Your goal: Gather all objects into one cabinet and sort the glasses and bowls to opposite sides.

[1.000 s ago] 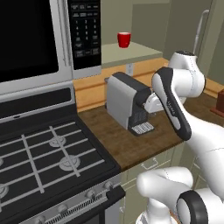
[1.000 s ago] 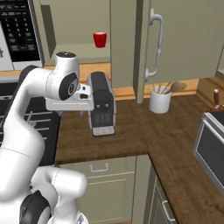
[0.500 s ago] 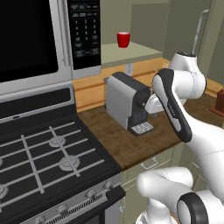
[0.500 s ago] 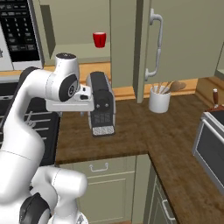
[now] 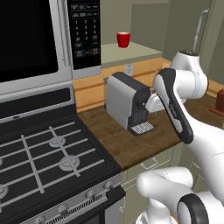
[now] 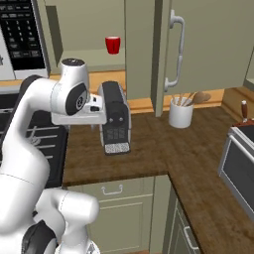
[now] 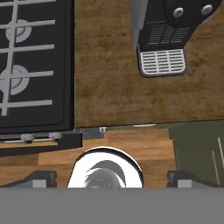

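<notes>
A: What does the arm (image 5: 175, 94) look like?

B: Glossy white, built of rounded tubular links. A long dark strip runs along the side of one link in the left base view.

A: And the joints?

B: White, with dark grey to black caps and rings. In the right base view a round dark disc with a small light dot sits on the side of the arm's bulging joint housing.

A: The base (image 6: 59, 218)?

B: Also white and bulbous, with a dark ring low at its side.

Tool (image 7: 112, 179) fingertips cut off low in hand view, jaw spacing unclear.
</notes>
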Available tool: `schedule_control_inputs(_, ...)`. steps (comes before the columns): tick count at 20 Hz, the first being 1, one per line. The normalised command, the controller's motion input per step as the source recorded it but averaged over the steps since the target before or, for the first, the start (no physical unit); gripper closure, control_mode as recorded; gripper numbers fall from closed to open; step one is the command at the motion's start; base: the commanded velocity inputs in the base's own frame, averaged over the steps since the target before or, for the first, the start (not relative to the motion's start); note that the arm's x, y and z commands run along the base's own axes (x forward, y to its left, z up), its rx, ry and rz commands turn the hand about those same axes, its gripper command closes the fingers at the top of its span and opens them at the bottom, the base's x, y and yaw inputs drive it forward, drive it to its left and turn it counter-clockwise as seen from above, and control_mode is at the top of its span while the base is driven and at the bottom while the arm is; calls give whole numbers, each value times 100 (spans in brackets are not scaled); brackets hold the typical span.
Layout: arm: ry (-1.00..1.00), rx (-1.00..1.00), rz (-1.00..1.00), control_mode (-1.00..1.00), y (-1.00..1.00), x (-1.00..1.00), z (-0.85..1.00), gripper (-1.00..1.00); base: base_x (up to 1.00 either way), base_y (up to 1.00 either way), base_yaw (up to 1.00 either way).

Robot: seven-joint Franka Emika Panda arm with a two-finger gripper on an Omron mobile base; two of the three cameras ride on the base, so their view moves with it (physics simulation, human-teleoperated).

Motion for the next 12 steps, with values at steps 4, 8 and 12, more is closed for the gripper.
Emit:
schedule_control_inputs(4,-46,0,-1,-100,0,0,82,-100,0,0,0)
schedule_control_inputs(8,-36,0,0,-100,11,0,89,-100,0,0,0)
schedule_control_inputs(12,-18,-1,0,-100,25,1,27,-100,0,0,0)
